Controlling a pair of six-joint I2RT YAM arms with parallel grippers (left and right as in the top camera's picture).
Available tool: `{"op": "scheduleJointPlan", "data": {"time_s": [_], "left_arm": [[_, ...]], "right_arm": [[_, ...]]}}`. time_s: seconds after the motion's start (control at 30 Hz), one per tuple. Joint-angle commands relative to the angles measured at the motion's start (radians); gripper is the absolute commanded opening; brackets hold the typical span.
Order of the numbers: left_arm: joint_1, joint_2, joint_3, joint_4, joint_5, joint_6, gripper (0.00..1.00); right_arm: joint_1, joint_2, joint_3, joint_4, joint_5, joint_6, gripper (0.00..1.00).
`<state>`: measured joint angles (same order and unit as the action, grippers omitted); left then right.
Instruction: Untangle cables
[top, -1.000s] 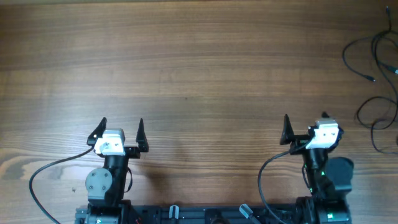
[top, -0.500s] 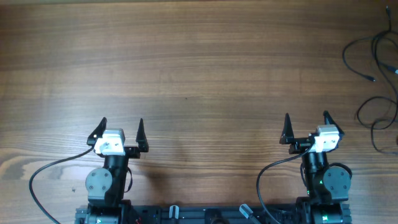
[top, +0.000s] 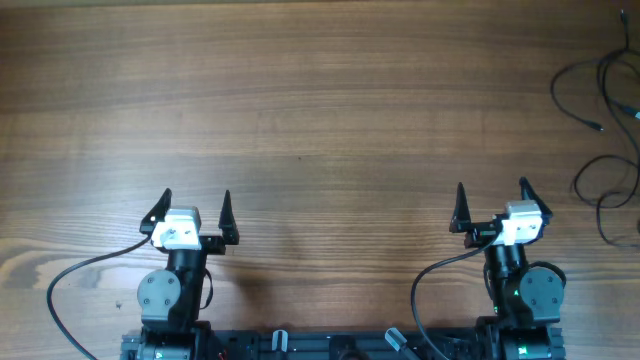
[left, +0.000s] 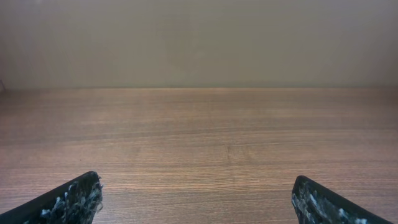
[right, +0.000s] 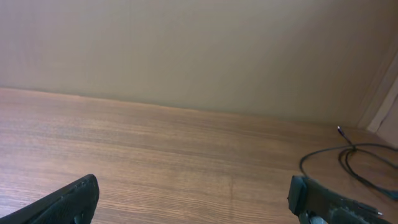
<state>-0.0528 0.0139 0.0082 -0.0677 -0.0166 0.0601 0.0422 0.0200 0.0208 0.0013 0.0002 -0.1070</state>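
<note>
Thin black cables (top: 605, 120) lie in loose loops at the far right edge of the wooden table, partly cut off by the frame. A stretch of cable (right: 348, 163) also shows at the right in the right wrist view. My left gripper (top: 193, 207) is open and empty near the front left. My right gripper (top: 491, 203) is open and empty near the front right, well short of the cables. The left wrist view shows only my open left gripper (left: 196, 198) over bare wood.
The wooden table (top: 320, 110) spans the whole view. The arm bases and their thicker black cables (top: 70, 280) sit along the front edge. A plain wall (left: 199, 37) stands behind the table's far edge.
My right gripper turned slightly to the right and squared up, facing the far side of the table. The left arm and the cables have not moved.
</note>
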Motion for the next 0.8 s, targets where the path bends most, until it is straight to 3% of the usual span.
{"op": "scheduleJointPlan", "data": {"time_s": [0.0,0.1,0.77], "left_arm": [[0.005,-0.007,-0.002,-0.004,-0.006,0.014,1.0],[0.005,-0.007,-0.002,-0.004,-0.006,0.014,1.0],[0.005,-0.007,-0.002,-0.004,-0.006,0.014,1.0]], "right_arm": [[-0.005,-0.017,-0.015,0.001,-0.018,-0.02,1.0],[-0.031,-0.017,-0.015,0.001,-0.02,0.052,1.0],[-0.032,-0.016,-0.015,0.002,-0.021,0.055,1.0]]}}
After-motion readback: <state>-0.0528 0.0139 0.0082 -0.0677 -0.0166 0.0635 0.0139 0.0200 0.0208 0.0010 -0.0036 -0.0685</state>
